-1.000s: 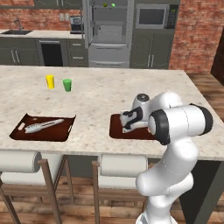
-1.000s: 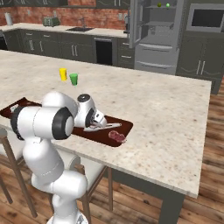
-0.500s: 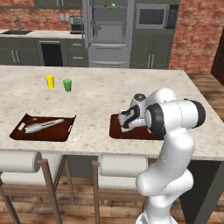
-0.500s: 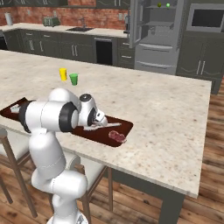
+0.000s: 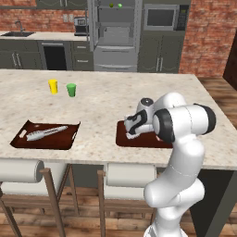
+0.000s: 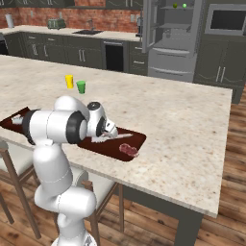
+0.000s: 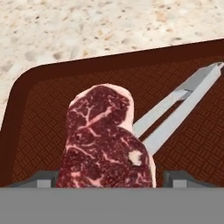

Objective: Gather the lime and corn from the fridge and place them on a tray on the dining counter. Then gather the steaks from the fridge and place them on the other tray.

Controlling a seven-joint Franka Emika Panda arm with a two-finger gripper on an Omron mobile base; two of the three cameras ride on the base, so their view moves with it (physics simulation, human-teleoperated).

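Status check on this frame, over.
Gripper open, low over the tray. Steak between its tips. Silver tongs lie on the same tray, close beside.

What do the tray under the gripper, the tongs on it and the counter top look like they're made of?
The tray looks like dark brown plastic or rubber, matte, with a fine cross-hatched texture on its floor. The tongs look like brushed metal: flat pale grey arms with a dull sheen. The dining counter top looks like polished stone, beige with darker speckles. All of it is rendered, so these are guesses from surface look.
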